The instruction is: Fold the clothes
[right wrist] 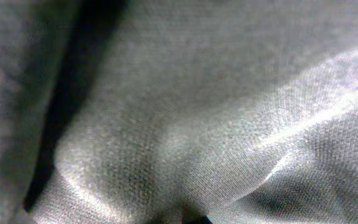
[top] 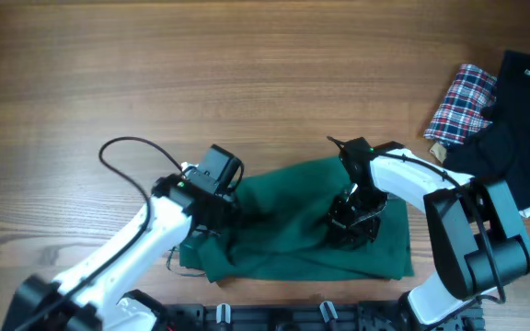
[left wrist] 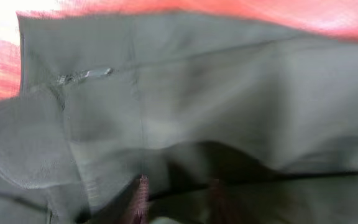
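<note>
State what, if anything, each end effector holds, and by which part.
Right end effector: shut on the green garment, pinching a fold right of its middle. Left end effector: at the garment's left edge; any hold cannot be told.

far table [top: 247,64] open; plaid cloth [top: 461,103], black garment [top: 523,119] crowd right edge

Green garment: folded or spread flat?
Partly folded, rumpled: the dark teal-green fabric garment shows overlapping layers and creases, with uneven edges.
</note>
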Controlling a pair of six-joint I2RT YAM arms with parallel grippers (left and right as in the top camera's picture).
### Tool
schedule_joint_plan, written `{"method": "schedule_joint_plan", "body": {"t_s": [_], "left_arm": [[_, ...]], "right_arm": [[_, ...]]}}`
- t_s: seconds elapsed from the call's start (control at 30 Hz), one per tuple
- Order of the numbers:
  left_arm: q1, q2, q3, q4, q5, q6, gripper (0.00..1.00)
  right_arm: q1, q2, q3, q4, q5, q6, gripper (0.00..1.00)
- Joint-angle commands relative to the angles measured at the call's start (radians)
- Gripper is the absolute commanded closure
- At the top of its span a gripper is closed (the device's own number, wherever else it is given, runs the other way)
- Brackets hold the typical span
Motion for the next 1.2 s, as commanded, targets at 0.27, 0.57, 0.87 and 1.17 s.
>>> {"method": "schedule_joint_plan", "body": {"t_s": [0.27,0.57,0.87,1.17], "left_arm": [[0.126,0.054,0.04,-0.191,0.05,0.049,0.39],[0.238,-0.063,0.018,-0.417,0.043,0.037,0.28],[0.275,-0.062,-0.171,-0.184,0.137,0.053,0.22],[0.275,-0.061,-0.275,-0.001,0.224,0.076,0.17]], "right_arm": [[-0.019,0.042,-0.001,0.12,0.153,-0.101,0.28],[-0.019,0.042,0.003,0.141,0.15,-0.104,0.13],[-0.019,0.031,0.01,0.11,0.084,-0.183,0.0],[-0.019,0.025,0.025,0.085,0.077,-0.206,0.0]]}}
